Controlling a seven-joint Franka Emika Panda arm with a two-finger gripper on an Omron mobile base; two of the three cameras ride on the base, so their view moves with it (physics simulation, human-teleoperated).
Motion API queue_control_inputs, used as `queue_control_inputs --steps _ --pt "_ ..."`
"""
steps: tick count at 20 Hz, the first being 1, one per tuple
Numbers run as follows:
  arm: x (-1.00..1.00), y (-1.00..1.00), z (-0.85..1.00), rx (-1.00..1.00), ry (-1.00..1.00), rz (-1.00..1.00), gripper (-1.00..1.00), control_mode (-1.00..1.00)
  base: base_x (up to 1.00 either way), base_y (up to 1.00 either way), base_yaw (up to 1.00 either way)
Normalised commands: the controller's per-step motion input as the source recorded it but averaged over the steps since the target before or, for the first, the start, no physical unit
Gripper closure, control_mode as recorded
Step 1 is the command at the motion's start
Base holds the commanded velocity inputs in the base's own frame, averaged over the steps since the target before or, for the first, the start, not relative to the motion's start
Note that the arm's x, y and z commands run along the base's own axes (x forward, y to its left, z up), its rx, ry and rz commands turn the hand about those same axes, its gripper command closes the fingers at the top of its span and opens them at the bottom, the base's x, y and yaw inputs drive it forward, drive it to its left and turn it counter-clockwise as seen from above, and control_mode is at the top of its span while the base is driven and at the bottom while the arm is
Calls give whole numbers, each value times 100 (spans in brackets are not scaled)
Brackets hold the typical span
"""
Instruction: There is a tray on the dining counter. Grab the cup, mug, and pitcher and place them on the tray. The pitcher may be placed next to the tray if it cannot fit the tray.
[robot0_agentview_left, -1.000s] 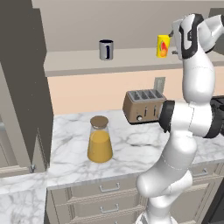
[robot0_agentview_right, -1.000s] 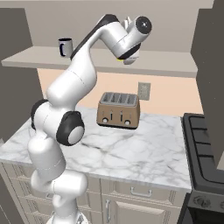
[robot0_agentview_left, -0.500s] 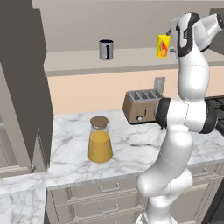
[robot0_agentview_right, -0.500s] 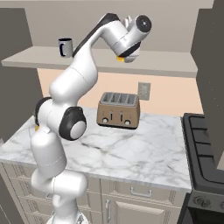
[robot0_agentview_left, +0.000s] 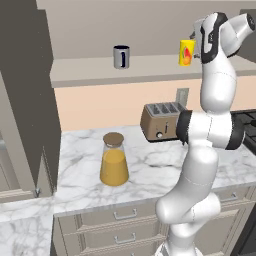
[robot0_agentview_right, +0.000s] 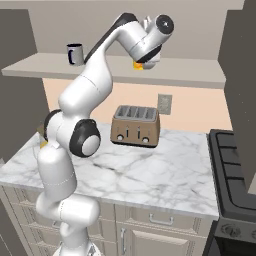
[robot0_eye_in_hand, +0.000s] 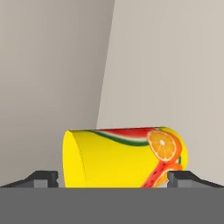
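Observation:
The yellow cup (robot0_agentview_left: 186, 52) with its fruit picture stands on the high wall shelf (robot0_agentview_left: 85, 74). My gripper (robot0_agentview_left: 196, 48) is right beside it, open. In the hand view the cup (robot0_eye_in_hand: 124, 157) lies sideways because the hand is rolled, and it lies beyond my two fingertips (robot0_eye_in_hand: 42, 178), the right one overlapping its end. A sliver of the cup (robot0_agentview_right: 137, 64) shows under the hand (robot0_agentview_right: 145, 59). The light grey mug (robot0_agentview_left: 121, 56) (robot0_agentview_right: 75, 54) stands further left on the same shelf. The pitcher (robot0_agentview_left: 114, 160) of orange liquid stands on the marble worktop. The tray and the dining counter are out of view.
A brown toaster (robot0_agentview_left: 161, 121) (robot0_agentview_right: 135, 125) sits on the worktop (robot0_agentview_right: 165, 175) under the shelf, against the wall. A dark stove (robot0_agentview_right: 235, 165) borders the worktop on the right. A tall grey cabinet (robot0_agentview_left: 25, 100) closes off the left side.
The hand has risen and edged in toward the cup on the shelf, with the forearm straightening upright. The jaws have stayed open; cup, mug and pitcher have not moved.

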Motion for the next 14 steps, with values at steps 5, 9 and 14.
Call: queue_control_inputs --steps 5,9,14 --pt "2 0 0 0 0 0 -100 -100 0 0 0" --pt "3 0 0 0 0 0 -100 -100 0 0 0" --pt "11 0 0 0 0 0 -100 -100 0 0 0"
